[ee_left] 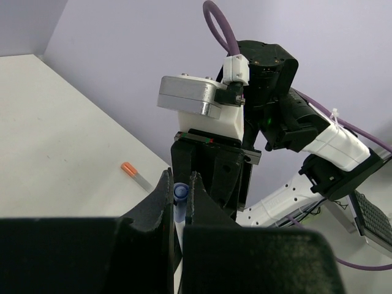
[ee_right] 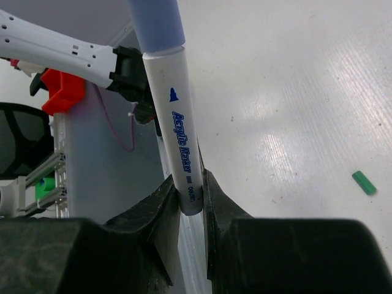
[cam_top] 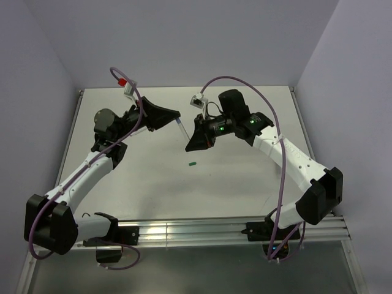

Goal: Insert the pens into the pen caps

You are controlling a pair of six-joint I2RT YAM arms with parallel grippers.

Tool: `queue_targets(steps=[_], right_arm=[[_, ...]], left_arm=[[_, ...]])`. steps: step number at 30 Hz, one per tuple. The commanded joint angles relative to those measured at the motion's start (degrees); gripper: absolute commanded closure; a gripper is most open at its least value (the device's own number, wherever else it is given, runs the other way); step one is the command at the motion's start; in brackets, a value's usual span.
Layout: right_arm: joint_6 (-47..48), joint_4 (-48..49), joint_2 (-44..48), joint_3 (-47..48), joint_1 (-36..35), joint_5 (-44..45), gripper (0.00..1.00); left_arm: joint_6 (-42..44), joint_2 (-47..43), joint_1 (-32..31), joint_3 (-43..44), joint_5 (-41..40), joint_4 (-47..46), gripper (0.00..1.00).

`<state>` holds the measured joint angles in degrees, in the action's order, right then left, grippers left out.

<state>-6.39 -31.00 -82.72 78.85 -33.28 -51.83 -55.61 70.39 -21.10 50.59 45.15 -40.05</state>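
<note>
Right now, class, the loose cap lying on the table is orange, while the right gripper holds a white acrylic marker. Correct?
No. The loose cap is green, not orange; the right wrist view shows it. The right gripper does hold the white acrylic marker.

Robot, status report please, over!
Left gripper shut on blue plastic cap. Right gripper shut on white stick pen, seated in cap. Green plastic cap loose on table.

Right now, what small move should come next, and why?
Probably the right gripper should push its pen slightly further into the blue cap. The cap already covers the pen's end, and the left gripper is shut on what looks like that cap. Whether it is fully seated I cannot tell.
</note>
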Motion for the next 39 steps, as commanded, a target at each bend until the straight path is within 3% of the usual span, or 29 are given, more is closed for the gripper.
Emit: queue_targets(steps=[1, 19, 23, 32, 39], right_arm=[[-1.96, 14.66, 3.35, 0.79, 2.43, 2.18, 1.00], [-2.57, 14.83, 3.44, -0.98, 1.90, 3.05, 1.00], [-3.98, 14.66, 2.65, 0.69, 1.90, 5.86, 1.00], [-4.16, 13.34, 0.54, 3.51, 1.64, 11.05, 1.00], [-3.45, 13.60, -0.42, 5.26, 1.64, 11.75, 1.00]], left_arm=[[-3.00, 0.89, -0.96, 0.91, 12.25, 2.52, 1.00], [-6.17, 1.59, 0.89, 2.76, 10.84, -1.08, 1.00], [-5.12, 1.07, 0.19, 1.10, 9.88, 1.11, 1.00], [5.69, 1.50, -2.36, 3.55, 5.22, 20.09, 1.00], [0.68, 1.50, -2.98, 1.18, 6.09, 14.83, 1.00]])
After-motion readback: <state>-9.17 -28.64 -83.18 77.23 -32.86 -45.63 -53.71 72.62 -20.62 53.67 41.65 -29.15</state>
